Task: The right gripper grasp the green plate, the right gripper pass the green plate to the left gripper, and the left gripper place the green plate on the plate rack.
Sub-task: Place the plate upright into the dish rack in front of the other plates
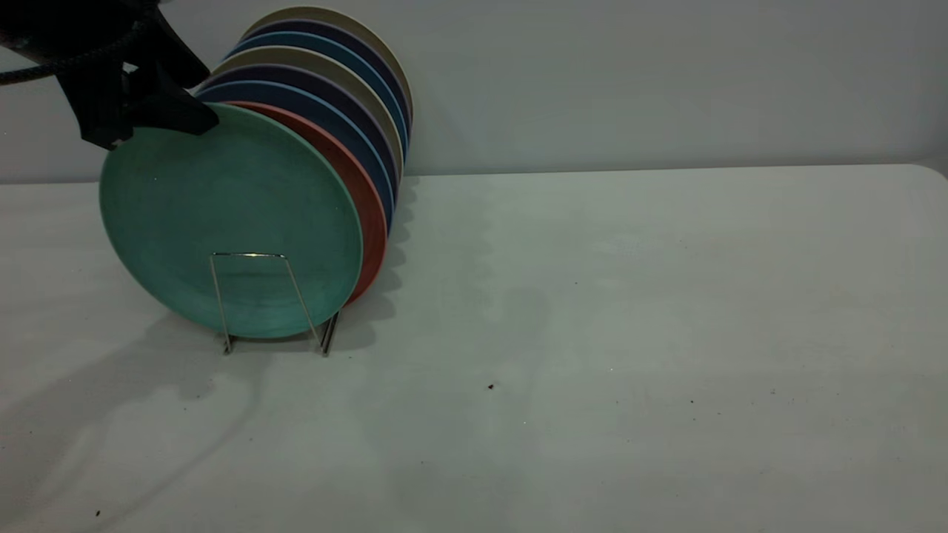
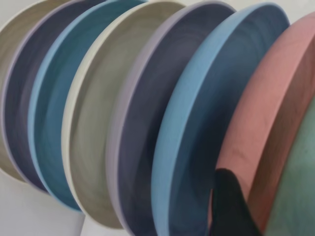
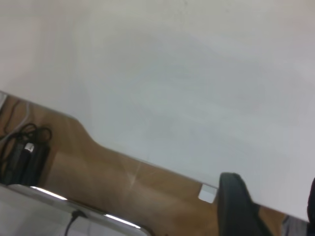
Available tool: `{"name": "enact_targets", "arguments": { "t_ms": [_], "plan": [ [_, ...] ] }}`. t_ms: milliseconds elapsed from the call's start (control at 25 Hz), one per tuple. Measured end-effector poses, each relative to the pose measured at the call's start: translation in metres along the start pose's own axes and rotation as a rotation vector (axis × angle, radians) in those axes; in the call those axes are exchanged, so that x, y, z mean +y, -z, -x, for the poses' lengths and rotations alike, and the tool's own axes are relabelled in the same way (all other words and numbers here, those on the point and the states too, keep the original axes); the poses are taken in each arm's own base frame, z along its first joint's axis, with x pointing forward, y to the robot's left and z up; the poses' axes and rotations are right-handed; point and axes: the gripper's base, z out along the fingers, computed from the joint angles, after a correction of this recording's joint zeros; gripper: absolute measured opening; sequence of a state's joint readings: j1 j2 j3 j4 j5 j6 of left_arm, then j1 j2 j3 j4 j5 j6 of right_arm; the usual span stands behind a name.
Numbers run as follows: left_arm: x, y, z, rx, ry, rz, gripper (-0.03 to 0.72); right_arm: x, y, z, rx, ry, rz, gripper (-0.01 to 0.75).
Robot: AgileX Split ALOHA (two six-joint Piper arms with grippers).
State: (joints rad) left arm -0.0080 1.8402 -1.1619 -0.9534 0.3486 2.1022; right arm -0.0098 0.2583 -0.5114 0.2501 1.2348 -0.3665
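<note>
The green plate (image 1: 229, 222) stands on edge in the front slot of the plate rack (image 1: 250, 256), leaning behind its first wire loop. My left gripper (image 1: 159, 111) is at the plate's upper left rim and open. In the left wrist view one black finger (image 2: 231, 206) lies behind the green plate (image 2: 298, 196), in front of the salmon-pink plate (image 2: 261, 128); the other finger is out of frame. My right gripper (image 3: 274, 206) does not appear in the exterior view. Its own camera shows it open and holding nothing, over the table's edge.
Behind the green plate the rack holds a pink plate (image 1: 370, 215), then several dark blue, teal and beige plates (image 1: 348, 89), close together. The white table (image 1: 629, 333) stretches to the right of the rack. In the right wrist view, wooden floor (image 3: 123, 191) and cables (image 3: 24, 147) lie past the table edge.
</note>
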Motion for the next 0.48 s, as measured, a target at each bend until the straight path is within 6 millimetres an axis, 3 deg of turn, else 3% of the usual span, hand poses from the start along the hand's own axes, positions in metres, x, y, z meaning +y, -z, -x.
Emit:
{"name": "enact_targets", "arguments": {
  "t_ms": [480],
  "plan": [
    [-0.0056,0.0002,0.0032,-0.032,0.105,-0.063,0.511,-0.0018,0.0001,-0.0010,0.009,0.007,-0.021,0.369]
  ]
}}
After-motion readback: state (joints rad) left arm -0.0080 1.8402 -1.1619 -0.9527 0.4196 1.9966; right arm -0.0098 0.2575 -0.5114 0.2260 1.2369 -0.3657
